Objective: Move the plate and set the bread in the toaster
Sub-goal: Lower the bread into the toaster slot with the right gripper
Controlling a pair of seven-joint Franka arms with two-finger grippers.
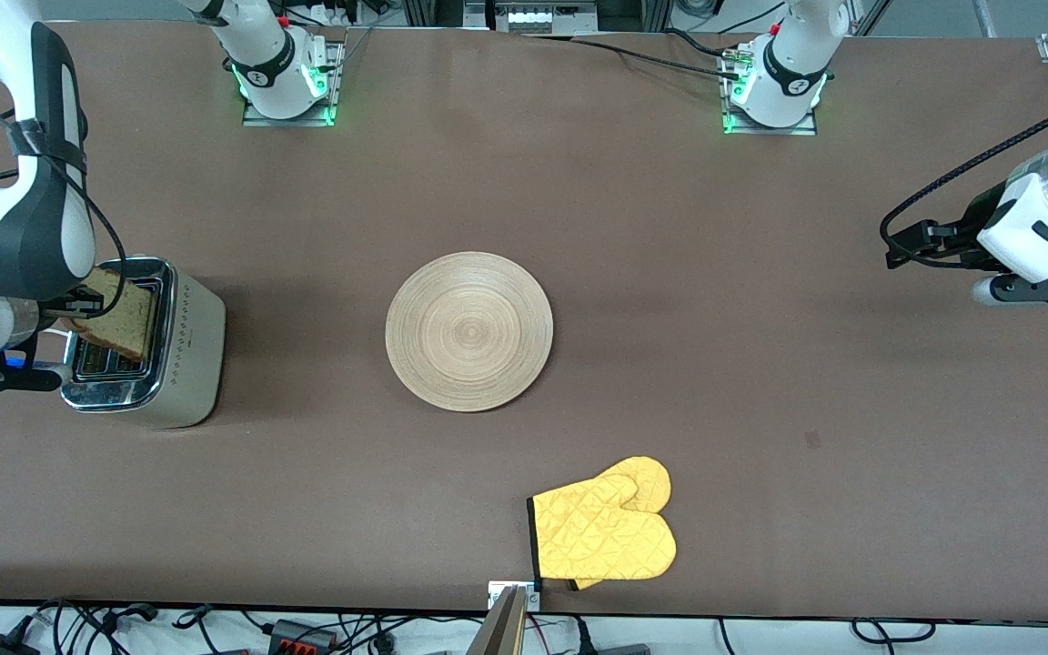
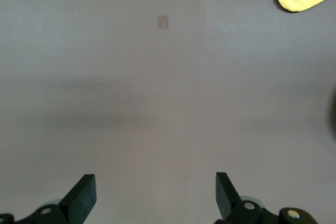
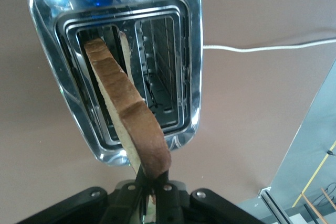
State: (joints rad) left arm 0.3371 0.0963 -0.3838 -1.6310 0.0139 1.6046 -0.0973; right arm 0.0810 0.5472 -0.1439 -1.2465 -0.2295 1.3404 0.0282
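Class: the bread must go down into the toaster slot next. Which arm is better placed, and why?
Right. The right gripper is shut on the bread, directly over the toaster, its edge entering a slot. The left gripper hangs open and empty over bare table at the left arm's end.

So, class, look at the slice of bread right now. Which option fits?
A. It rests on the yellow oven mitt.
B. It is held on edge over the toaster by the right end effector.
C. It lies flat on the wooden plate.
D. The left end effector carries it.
B: the right end effector is shut on the bread, which stands on edge over a slot of the toaster; the plate is bare.
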